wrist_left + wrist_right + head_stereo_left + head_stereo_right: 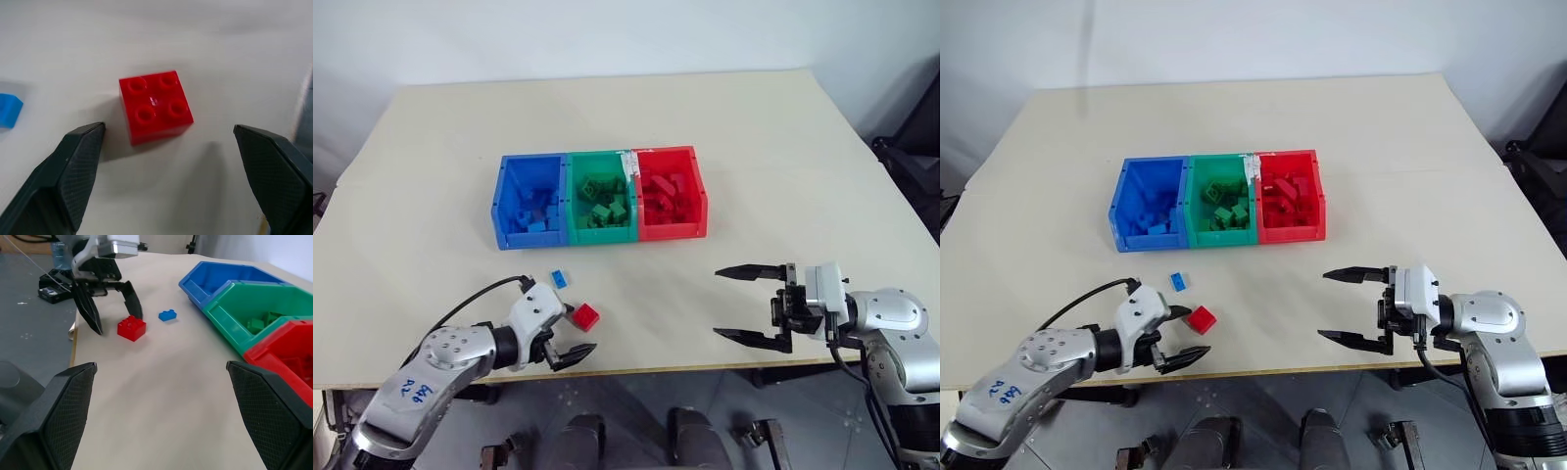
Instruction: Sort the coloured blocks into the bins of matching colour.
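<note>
Item 1. My left gripper (pixel 570 344): jaws spread wide, nothing in them, low over the table (pixel 783 137) near its front edge. Red block (pixel 155 106) lies just ahead, between the two finger lines but not touched; studs up, flat on the table.

Item 2. My right gripper (pixel 747 305): jaws wide apart, empty, held off to the right side, pointing across toward the left gripper. Well apart from any block.

Item 3. Blue block (pixel 562 279): small, flat on the table, just beyond the red block & between it and the blue bin (pixel 530 200). Untouched.

Item 4. Bins, joined row, mid-table: blue bin at left, green bin (pixel 600 195) centre, red bin (pixel 670 192) at right. Each holds a pile of blocks in its own colour; no stray colour that I can make out.

Status, my reading: most of the sort looks done. Two blocks left on the table, 1 red + 1 blue. Step in hand appears to be the pickup of the red block w/ the left gripper; then carry to the red bin, the far one from this arm. Blue block after that, short trip to the blue bin.
</note>
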Motion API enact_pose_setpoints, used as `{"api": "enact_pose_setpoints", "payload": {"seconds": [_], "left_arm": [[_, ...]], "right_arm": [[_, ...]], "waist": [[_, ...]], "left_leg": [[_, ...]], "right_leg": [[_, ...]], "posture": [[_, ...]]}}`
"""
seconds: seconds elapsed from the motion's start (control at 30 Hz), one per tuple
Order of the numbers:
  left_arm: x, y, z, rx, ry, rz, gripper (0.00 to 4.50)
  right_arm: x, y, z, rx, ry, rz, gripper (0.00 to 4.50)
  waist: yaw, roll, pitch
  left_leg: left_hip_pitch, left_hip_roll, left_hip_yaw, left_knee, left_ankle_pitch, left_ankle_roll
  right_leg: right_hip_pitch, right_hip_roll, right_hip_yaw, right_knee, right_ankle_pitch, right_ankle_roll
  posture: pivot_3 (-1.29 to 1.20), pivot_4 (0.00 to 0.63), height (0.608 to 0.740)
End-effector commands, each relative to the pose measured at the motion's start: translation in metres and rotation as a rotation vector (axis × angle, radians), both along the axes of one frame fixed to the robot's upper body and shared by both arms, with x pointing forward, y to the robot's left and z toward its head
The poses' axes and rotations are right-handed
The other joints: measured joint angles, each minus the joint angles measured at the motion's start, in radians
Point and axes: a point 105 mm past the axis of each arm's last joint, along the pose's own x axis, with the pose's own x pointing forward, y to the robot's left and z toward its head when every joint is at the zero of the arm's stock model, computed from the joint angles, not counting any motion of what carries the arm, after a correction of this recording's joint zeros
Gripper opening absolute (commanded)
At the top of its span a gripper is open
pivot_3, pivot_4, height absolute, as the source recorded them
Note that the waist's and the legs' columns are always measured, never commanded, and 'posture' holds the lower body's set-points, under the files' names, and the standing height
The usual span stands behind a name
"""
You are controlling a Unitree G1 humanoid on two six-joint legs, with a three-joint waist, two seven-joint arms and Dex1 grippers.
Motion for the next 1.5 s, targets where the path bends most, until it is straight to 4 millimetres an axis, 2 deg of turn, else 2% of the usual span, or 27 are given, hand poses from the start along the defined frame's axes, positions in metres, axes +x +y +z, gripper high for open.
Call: {"api": "enact_pose_setpoints", "payload": {"seconds": [0.03, 0.07, 0.17, 0.43, 0.53, 0.77, 0.93, 1.0, 1.07, 1.2, 1.27, 1.37, 1.5], "left_arm": [[0.003, 0.002, -0.005, 0.03, 0.012, 0.027, 4.5], [0.003, 0.002, -0.005, 0.027, 0.015, 0.023, 4.5], [0.004, 0.003, -0.007, 0.036, 0.016, 0.03, 3.92], [0.016, 0.003, -0.001, 0.013, -0.05, 0.039, 1.42], [0.025, -0.002, 0.014, -0.051, -0.127, 0.028, 1.42], [0.043, -0.038, 0.067, -0.223, -0.277, -0.167, 1.42], [0.074, -0.06, 0.085, -0.228, -0.351, -0.216, 1.42], [0.114, -0.081, 0.099, -0.244, -0.433, -0.17, 1.42], [0.14, -0.1, 0.11, -0.257, -0.487, -0.145, 1.42], [0.163, -0.125, 0.118, -0.264, -0.533, -0.168, 1.42], [0.173, -0.132, 0.12, -0.271, -0.543, -0.147, 1.42], [0.177, -0.14, 0.122, -0.285, -0.545, -0.174, 1.42], [0.179, -0.142, 0.122, -0.273, -0.545, -0.183, 2.7]], "right_arm": [[-0.005, 0.002, 0.011, 0.018, -0.03, 0.005, 4.44], [-0.005, 0.003, 0.011, 0.019, -0.029, 0.004, 4.44], [-0.005, 0.002, 0.011, 0.019, -0.031, -0.004, 4.5], [-0.004, 0.001, 0.011, 0.032, -0.033, -0.02, 4.5], [-0.005, 0.0, 0.01, 0.035, -0.03, -0.038, 4.5], [-0.003, -0.009, 0.018, 0.134, -0.03, -0.199, 4.5], [0.006, -0.017, 0.03, 0.267, -0.063, -0.387, 4.5], [0.008, -0.027, 0.031, 0.328, -0.086, -0.518, 4.5], [0.009, -0.033, 0.031, 0.366, -0.1, -0.611, 4.5], [0.006, -0.034, 0.034, 0.402, -0.123, -0.699, 4.5], [0.004, -0.033, 0.036, 0.418, -0.129, -0.726, 4.5], [0.0, -0.03, 0.036, 0.419, -0.131, -0.738, 4.5], [-0.003, -0.026, 0.034, 0.415, -0.121, -0.74, 4.5]], "waist": [[0.007, 0.0, 0.0], [0.009, 0.0, 0.0], [0.015, 0.0, 0.0], [0.016, 0.0, 0.0], [0.021, 0.0, 0.0], [0.019, -0.001, 0.0], [0.018, -0.001, 0.0], [0.02, -0.001, 0.0], [0.032, -0.003, 0.001], [0.029, -0.003, 0.001], [0.017, -0.004, 0.001], [0.01, -0.004, 0.001], [0.012, -0.004, 0.001]], "left_leg": [[0.0, 0.0, 0.0, 0.0, 0.0, 0.0], [0.0, 0.0, 0.0, 0.001, 0.0, 0.0], [0.0, 0.0, 0.001, 0.001, 0.0, 0.0], [0.0, -0.001, 0.002, 0.0, 0.0, 0.0], [0.0, -0.001, 0.002, 0.001, 0.0, 0.0], [-0.001, -0.005, 0.001, 0.001, 0.0, 0.0], [0.0, -0.006, 0.002, 0.002, 0.0, 0.0], [0.0, -0.006, 0.002, 0.002, 0.0, 0.0], [-0.003, -0.008, 0.004, 0.004, 0.001, 0.0], [-0.004, -0.01, 0.007, 0.004, 0.002, 0.002], [-0.003, -0.01, 0.01, 0.003, 0.001, 0.003], [-0.003, -0.01, 0.011, 0.001, 0.001, 0.004], [-0.003, -0.01, 0.011, 0.001, 0.001, 0.004]], "right_leg": [[0.0, 0.0, 0.0, 0.0, 0.0, 0.0], [0.0, 0.0, 0.0, 0.0, 0.0, 0.0], [0.0, 0.0, 0.001, 0.0, 0.0, 0.0], [0.0, 0.0, 0.001, 0.0, 0.0, 0.0], [0.0, 0.0, 0.001, 0.0, 0.0, 0.0], [0.0, 0.0, 0.001, 0.0, 0.001, 0.001], [0.0, 0.0, 0.001, 0.0, 0.001, 0.002], [0.0, 0.0, 0.001, 0.0, 0.001, 0.002], [0.0, 0.0, -0.002, 0.0, 0.002, 0.003], [0.0, -0.002, 0.0, -0.001, 0.003, 0.005], [-0.001, -0.003, 0.002, -0.001, 0.003, 0.006], [-0.002, -0.002, 0.002, 0.0, 0.004, 0.006], [-0.003, -0.002, 0.003, 0.0, 0.004, 0.006]], "posture": [[0.0, 0.15, 0.74], [0.0, 0.15, 0.74], [0.0, 0.15, 0.74], [0.0, 0.15, 0.74], [0.0, 0.15, 0.74], [0.0, 0.15, 0.74], [0.0, 0.15, 0.74], [0.0, 0.15, 0.74], [0.0, 0.15, 0.74], [0.0, 0.15, 0.74], [0.0, 0.15, 0.74], [0.0, 0.15, 0.74], [0.0, 0.15, 0.74]]}}
